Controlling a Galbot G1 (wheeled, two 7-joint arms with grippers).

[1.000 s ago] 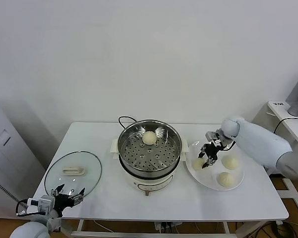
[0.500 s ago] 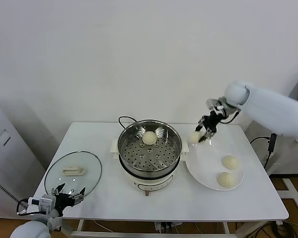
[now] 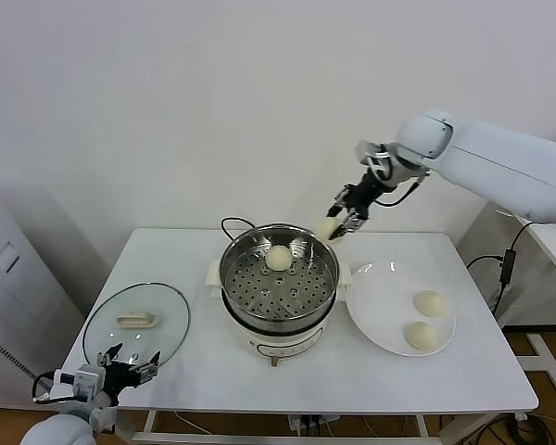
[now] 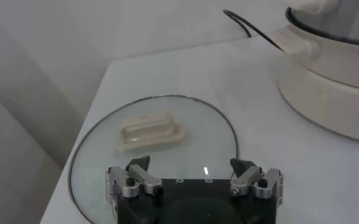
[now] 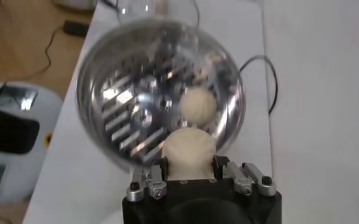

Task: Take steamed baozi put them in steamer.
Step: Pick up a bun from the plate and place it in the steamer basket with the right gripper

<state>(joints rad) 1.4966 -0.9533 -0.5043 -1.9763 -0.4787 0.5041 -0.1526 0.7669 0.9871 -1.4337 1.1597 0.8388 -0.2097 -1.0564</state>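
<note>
My right gripper (image 3: 338, 221) is shut on a pale cream baozi (image 3: 328, 228), held in the air above the steamer's far right rim. In the right wrist view that baozi (image 5: 188, 150) fills the gap between the fingers, over the shiny steel steamer (image 5: 106, 79). The steamer (image 3: 259, 289) stands mid-table on its white base, with one baozi (image 3: 278, 257) resting on the perforated tray near the back. Two more baozi (image 3: 429, 302) (image 3: 421, 335) lie on the white plate (image 3: 375, 297) to the right. My left gripper (image 3: 127, 361) hangs open at the table's front left corner, holding nothing.
A glass lid with a cream handle (image 3: 136, 320) lies flat on the table's left side; in the left wrist view the lid (image 4: 152, 131) sits just beyond the open fingers. A black cord (image 3: 233, 222) runs behind the steamer. A grey cabinet (image 3: 5, 269) stands left of the table.
My right gripper has lifted one baozi off the plate and carried it up and left to above the steamer's far right rim. Two baozi stay on the plate. The left arm has not moved.
</note>
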